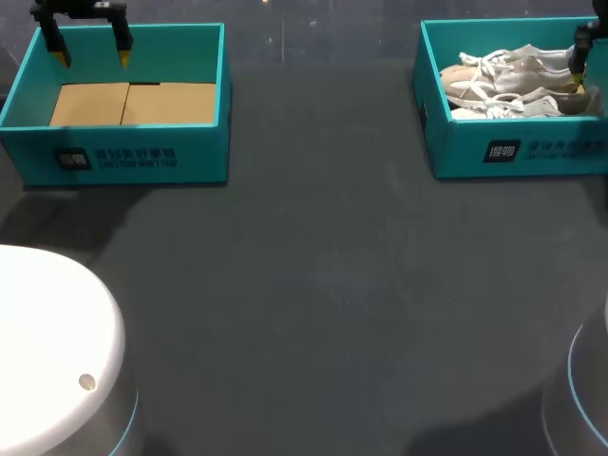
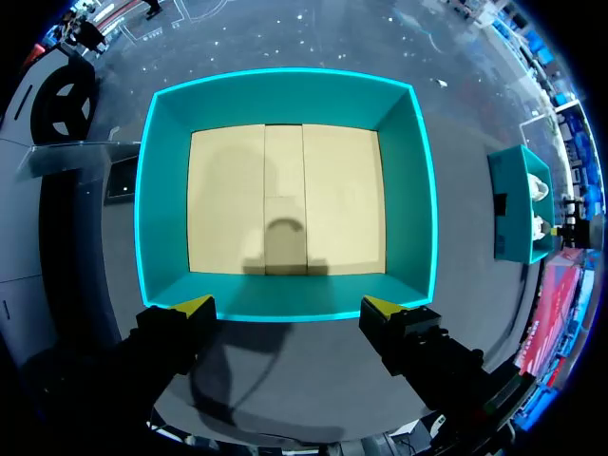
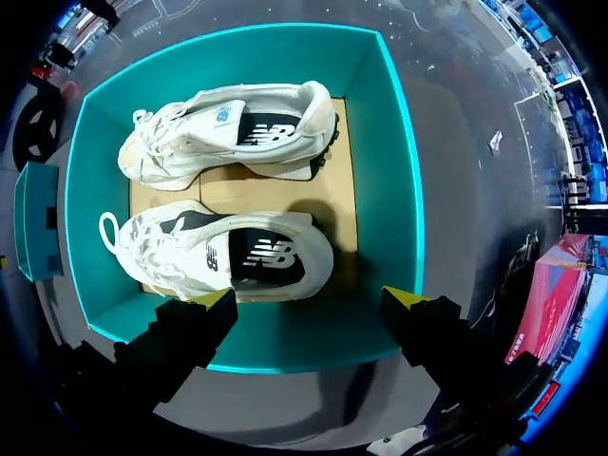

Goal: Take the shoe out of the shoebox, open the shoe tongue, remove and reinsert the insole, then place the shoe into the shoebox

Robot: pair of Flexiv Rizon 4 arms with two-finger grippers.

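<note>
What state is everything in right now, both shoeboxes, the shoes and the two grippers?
Left shoebox: open, empty, bare cardboard floor.
Right shoebox: open, holding both shoes.
Shoe ahead of the right gripper: in the box, laced, insole in.
Other shoe: beside it, tilted sideways, insole in.
Left gripper: open, above the left shoebox.
Right gripper: open, above the right shoebox.

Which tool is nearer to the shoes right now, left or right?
Right. The right tool hangs open over the shoebox holding the shoes; the left tool hangs over the empty shoebox across the table.
</note>
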